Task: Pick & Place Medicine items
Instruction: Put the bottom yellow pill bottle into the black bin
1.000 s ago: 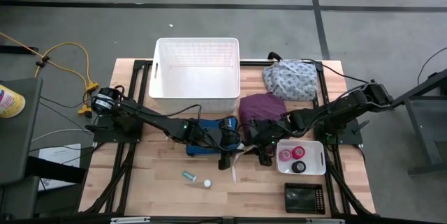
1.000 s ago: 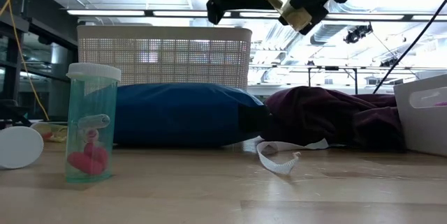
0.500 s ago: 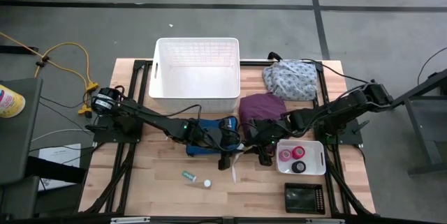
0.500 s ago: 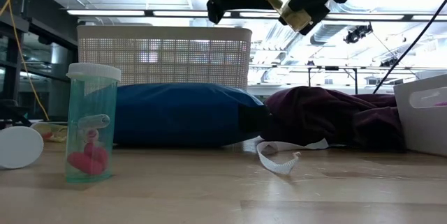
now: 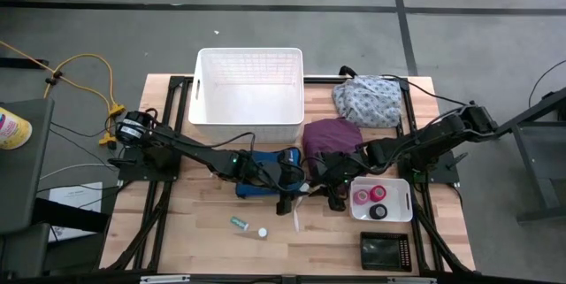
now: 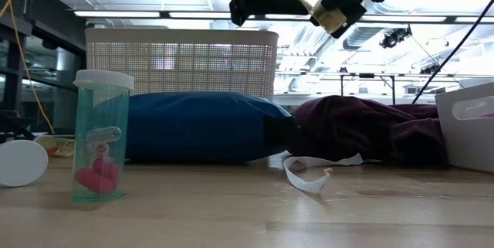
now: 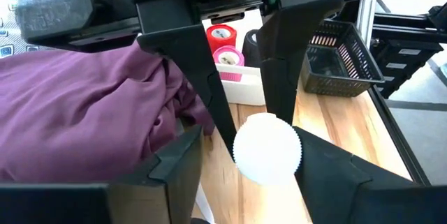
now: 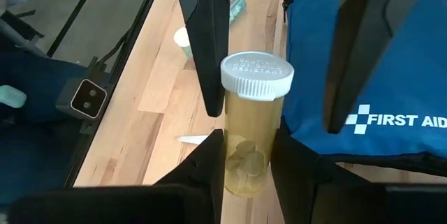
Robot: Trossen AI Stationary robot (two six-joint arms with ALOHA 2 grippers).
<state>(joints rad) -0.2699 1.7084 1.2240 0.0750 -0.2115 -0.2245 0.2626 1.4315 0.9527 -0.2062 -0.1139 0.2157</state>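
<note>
An amber pill bottle with a white cap hangs in the air between my two grippers, over the table beside the blue first-aid pouch. My right gripper is shut on it. My left gripper is open, with its fingers on either side of the cap. A greenish vial stands on the wood near the front, next to a small white cap. Pink, red and black rolls lie in the white tray. My right gripper pinches the bottle's body near its base between its two fingers, coming from the table's right and slanting down. The bottle sticks out beyond the fingertips, cap end away, lifted clear of the table. My left gripper has one finger close against the cap's side; whether it touches, I cannot tell.
A white basket stands at the far side. Purple cloth and floral cloth lie at the far right. A black basket sits at the near right. A white strip lies on the wood below the grippers.
My left gripper has opened at the bottle's cap end; in the low view a bright gap now shows in the dark mass overhead. Both arms have kept their places, and the bottle stays in my right gripper.
</note>
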